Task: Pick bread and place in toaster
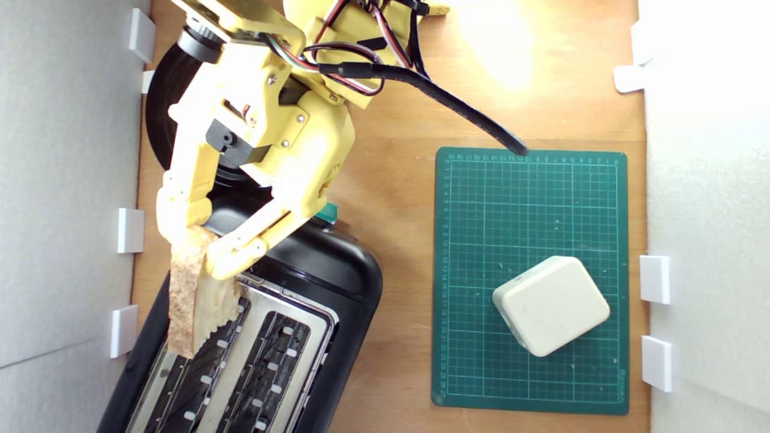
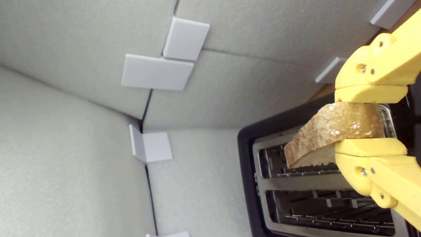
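My one yellow gripper (image 1: 195, 252) is clamped on the single bread (image 1: 192, 294) slice, one fingertip (image 2: 370, 93) pressed against one cut face and the other against the opposite face, with the floured crust between them. The slice hangs over the one black toaster (image 1: 337, 282), which lies at the lower part of the exterior view's left. From the wrist view I see the bread's narrow end above the nearer edge of one of the two slots; I cannot tell whether it touches the metal top plate. I count two slots, both with wire guides visible and neither holding anything. One teal lever (image 1: 328, 211) peeks out beside my wrist. One round black plate (image 1: 157, 114) sits behind the arm, mostly covered by it. On the exterior view's right, well apart from the toaster, I see one green cutting mat (image 1: 481, 198) bearing one cream rounded-square block (image 1: 550, 305). All rest on one wooden table (image 1: 397, 180). White foam walls (image 1: 66, 180) enclose the scene, and I count four white clips along the left wall and four along the right in the exterior view.
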Controlling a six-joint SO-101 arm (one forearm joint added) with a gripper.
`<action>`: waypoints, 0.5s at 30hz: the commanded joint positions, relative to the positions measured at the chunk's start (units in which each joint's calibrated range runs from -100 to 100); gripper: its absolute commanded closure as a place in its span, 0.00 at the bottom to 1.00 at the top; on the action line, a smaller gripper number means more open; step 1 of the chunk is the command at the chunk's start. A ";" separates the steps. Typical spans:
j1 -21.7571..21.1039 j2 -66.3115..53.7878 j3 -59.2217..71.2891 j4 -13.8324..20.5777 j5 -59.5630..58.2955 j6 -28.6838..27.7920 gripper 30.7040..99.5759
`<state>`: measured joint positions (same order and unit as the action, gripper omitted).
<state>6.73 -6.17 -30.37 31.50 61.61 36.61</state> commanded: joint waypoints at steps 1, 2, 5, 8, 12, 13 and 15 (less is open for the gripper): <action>0.69 -0.48 -2.72 -0.40 -2.48 -0.02 0.59; 0.69 -0.48 -2.72 -0.31 -2.48 -0.07 0.59; 0.69 -0.40 -2.72 -0.31 -2.57 -0.12 0.59; 0.69 0.27 -2.72 -0.31 -2.57 -0.17 0.59; 0.85 1.43 -2.90 0.14 -2.65 -0.23 0.59; 1.65 1.76 -2.90 -0.31 -2.65 -0.23 0.59; 1.89 2.10 -2.90 -0.31 -2.65 -0.23 0.59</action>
<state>7.37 -3.74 -30.37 31.50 61.19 36.61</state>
